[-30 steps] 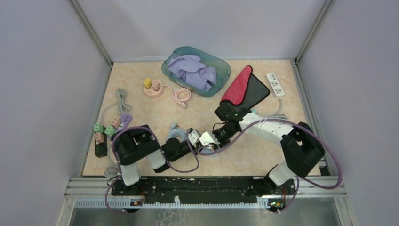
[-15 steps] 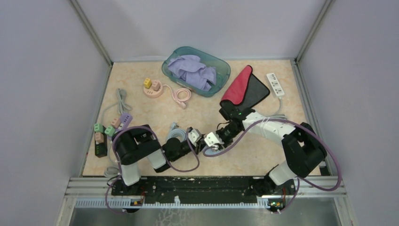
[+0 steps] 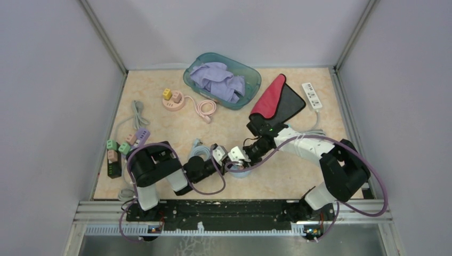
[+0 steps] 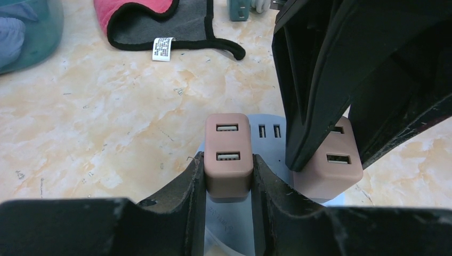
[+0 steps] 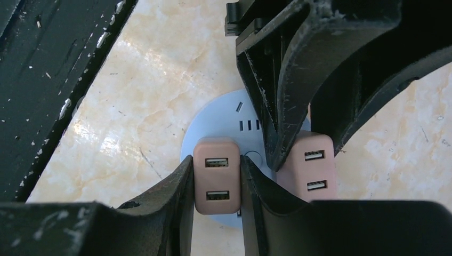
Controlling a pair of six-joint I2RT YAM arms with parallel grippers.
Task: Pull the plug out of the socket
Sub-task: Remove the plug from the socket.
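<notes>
The white tag (image 4: pixel 163 48) bears print too small to read.

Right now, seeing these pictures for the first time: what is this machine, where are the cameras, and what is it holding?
This is a robot: a left arm and a right arm bolted at a table's near edge. One picture looks down from above; the other two come from a camera on each wrist, showing that arm's own black fingers. The left gripper pinches a brown plug, the right gripper a second brown plug; both plugs sit in a round blue socket. Behind lie a teal tub of purple cloth, a red and black cloth and a white power strip.
</notes>
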